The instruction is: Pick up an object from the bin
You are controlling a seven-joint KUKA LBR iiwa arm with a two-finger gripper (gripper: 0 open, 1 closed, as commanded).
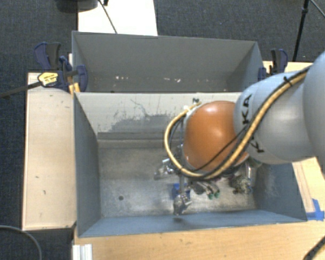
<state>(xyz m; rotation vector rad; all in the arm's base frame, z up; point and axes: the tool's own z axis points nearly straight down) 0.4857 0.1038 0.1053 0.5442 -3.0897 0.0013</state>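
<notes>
My gripper [180, 201] reaches down near the front wall of the bin, right of its middle, mostly hidden under the arm's orange cover. A small blue thing [176, 188] lies right beside it. A silvery metal piece [162, 170] sits just to its upper left. A small green thing [212, 194] lies on the floor to its right. I cannot make out anything held in the gripper.
More small dark and metallic things [241, 186] lie heaped at the right of the bin floor, partly under the arm. The arm and its cables cover the bin's right half. The left half of the floor is bare grey metal.
</notes>
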